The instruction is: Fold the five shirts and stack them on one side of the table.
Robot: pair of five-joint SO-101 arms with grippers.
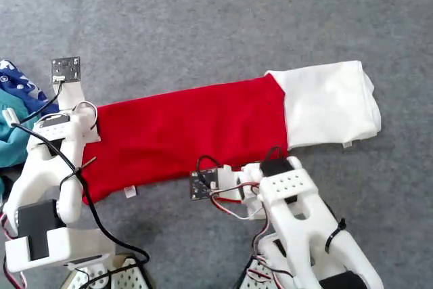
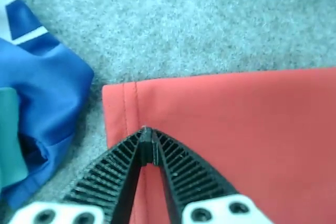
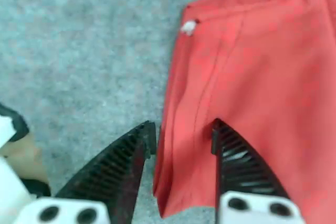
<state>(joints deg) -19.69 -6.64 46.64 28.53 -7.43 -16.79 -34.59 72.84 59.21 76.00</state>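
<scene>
Grey felt table [image 1: 203, 25] bearing long red fabric shirt with separate white shirt at one end [image 1: 183, 137], lying folded lengthwise across middle. Crumpled blue and teal shirts [image 1: 15, 109] lying beside left arm. Left gripper [image 2: 148, 139] resting on red cloth by hem, fingers together. Right gripper [image 3: 181, 135] straddling near edge, fingers apart. Likely step: crosswise fold, right gripper needing to close first. Small white tag [image 3: 188, 27] showing no readable writing.

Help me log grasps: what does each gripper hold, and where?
Left gripper holds nothing, resting shut on the red shirt by its hemmed end; right gripper, open, holds nothing.
</scene>
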